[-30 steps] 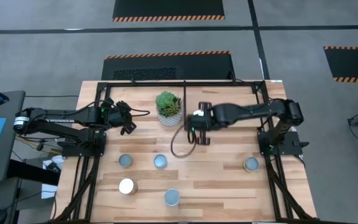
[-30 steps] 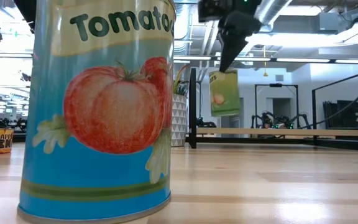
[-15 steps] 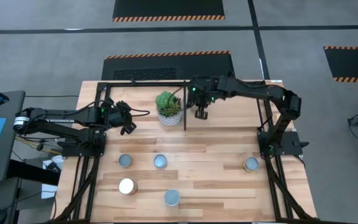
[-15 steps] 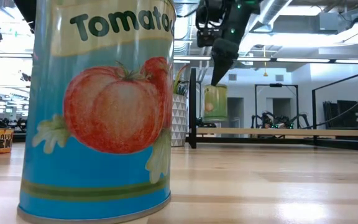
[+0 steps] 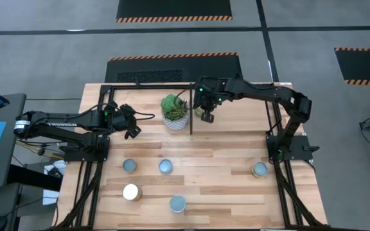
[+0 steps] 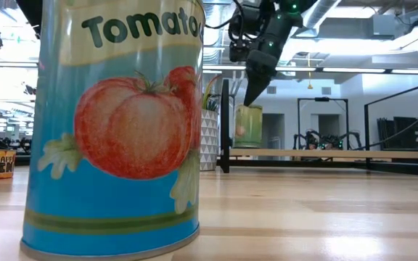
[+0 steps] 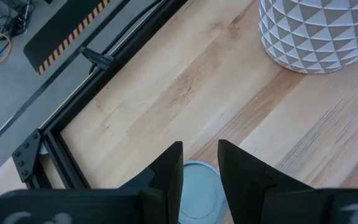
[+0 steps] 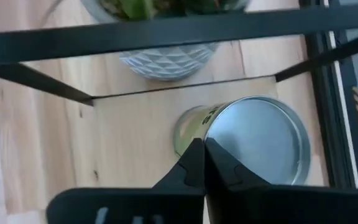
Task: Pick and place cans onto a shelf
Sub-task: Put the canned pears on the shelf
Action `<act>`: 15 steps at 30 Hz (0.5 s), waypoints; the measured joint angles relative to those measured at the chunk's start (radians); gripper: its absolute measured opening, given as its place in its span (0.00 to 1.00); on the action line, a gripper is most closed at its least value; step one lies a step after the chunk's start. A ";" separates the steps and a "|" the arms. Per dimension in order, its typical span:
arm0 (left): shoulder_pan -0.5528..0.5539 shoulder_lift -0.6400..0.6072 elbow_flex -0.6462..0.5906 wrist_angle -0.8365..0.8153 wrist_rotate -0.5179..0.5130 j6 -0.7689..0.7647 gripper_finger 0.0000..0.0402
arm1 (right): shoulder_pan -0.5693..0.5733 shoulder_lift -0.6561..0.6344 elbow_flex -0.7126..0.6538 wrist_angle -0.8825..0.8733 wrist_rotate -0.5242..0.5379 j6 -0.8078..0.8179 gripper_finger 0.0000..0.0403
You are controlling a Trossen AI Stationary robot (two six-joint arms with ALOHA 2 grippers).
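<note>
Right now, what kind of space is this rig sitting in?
Probably a robotics lab or industrial workshop: grey concrete floor with hazard-striped mats, exposed ceiling ducts with strip lights, and more black frame rigs in the open room behind the wooden table.

A green-labelled silver-topped tin [image 5: 205, 115] is positioned inside the black-framed wooden shelf [image 5: 145, 87], just right of its thin centre bar [image 5: 191, 109], with the white-potted succulent [image 5: 174, 110] left of it.

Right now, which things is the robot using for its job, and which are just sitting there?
For the job:
- green-labelled tin can, pinched by the right hand
- silver-topped round cans waiting on the table, such as this one
- black-framed wooden shelf

Just sitting there:
- green succulent in a white patterned pot
- left hand, open and waiting
</note>
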 joint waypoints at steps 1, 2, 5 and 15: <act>0.000 0.000 0.000 0.000 0.000 0.000 0.23 | 0.002 -0.001 -0.004 0.008 -0.001 0.000 0.02; 0.000 0.000 0.000 0.000 0.000 0.000 0.23 | 0.005 -0.001 -0.009 0.013 0.000 0.000 0.03; 0.000 0.000 0.000 0.000 0.000 0.000 0.23 | 0.010 -0.001 -0.023 0.022 0.007 0.000 0.05; 0.000 0.000 0.000 0.000 0.000 0.000 0.23 | 0.009 -0.001 -0.023 0.033 0.007 0.000 0.17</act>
